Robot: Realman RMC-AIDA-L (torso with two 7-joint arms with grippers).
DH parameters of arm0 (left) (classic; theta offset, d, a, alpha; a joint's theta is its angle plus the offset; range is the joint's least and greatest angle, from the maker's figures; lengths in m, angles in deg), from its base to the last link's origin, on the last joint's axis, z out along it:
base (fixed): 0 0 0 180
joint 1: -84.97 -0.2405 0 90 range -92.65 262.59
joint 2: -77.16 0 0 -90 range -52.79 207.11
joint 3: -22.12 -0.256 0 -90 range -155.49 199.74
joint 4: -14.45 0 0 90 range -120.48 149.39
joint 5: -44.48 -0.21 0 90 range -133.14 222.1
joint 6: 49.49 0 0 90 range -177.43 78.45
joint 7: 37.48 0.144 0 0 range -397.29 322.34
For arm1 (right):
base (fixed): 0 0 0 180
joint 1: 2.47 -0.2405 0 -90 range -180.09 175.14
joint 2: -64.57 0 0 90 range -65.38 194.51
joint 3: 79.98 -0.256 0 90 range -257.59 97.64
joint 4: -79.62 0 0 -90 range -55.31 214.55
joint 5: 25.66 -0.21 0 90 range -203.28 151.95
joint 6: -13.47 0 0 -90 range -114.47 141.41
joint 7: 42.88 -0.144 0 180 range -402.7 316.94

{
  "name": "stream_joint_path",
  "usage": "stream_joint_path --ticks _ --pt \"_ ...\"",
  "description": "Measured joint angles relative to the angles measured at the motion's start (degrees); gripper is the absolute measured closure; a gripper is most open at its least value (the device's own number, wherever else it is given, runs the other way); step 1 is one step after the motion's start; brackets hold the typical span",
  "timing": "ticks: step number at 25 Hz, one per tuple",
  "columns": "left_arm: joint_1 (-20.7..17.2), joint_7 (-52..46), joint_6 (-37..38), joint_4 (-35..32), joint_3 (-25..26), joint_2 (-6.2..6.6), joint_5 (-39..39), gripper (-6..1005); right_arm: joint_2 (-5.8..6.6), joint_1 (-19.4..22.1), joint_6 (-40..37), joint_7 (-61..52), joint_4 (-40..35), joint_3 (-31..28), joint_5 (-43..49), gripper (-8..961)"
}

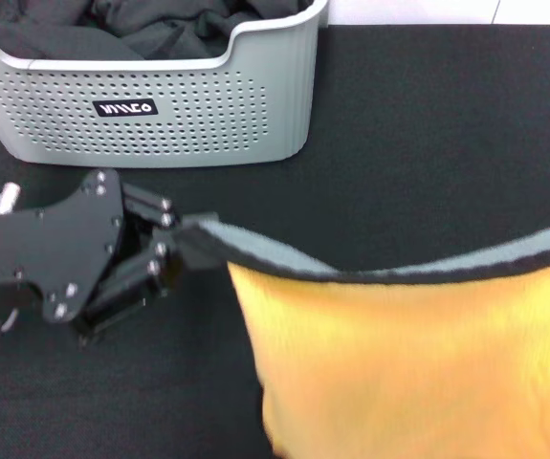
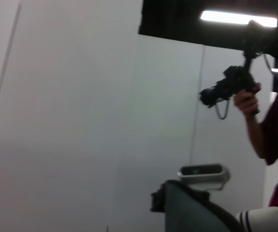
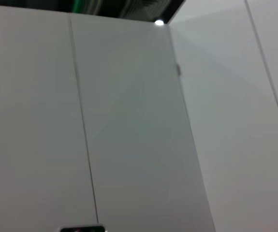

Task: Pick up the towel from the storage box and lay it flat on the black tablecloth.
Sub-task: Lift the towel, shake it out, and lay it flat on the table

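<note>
The towel (image 1: 399, 363) hangs stretched across the front right of the head view, orange-yellow face toward me, with its grey side and black trim along the top edge. My left gripper (image 1: 181, 241) is shut on the towel's left corner, above the black tablecloth (image 1: 428, 134). The towel's right end runs out of view. My right gripper is not in view. The storage box (image 1: 150, 105) stands at the back left. The right wrist view shows only walls and ceiling.
A black fabric heap (image 1: 150, 29) fills the storage box. A person holding a camera rig (image 2: 259, 111) shows in the left wrist view. Bare tablecloth lies to the right of the box.
</note>
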Motion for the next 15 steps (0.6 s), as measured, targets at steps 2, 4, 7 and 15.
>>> stream_joint_path --ticks 2,4,7,15 --pt "0.37 -0.59 -0.83 0.12 0.15 -0.19 -1.01 978 -0.01 -1.20 -0.52 0.98 2.35 0.69 1.07 937" --pt "2.36 -0.16 -3.93 3.67 2.33 -0.58 -5.05 978 -0.02 -5.65 -1.14 3.55 9.34 2.08 3.63 937" --pt "6.74 1.82 -11.03 12.04 6.84 -0.76 -12.88 978 0.64 -16.07 -1.45 11.26 29.89 2.38 6.20 938" --pt "11.46 0.00 -26.86 18.17 10.99 -0.23 -23.60 977 2.97 -26.86 -4.91 21.44 55.99 -0.60 5.69 937"
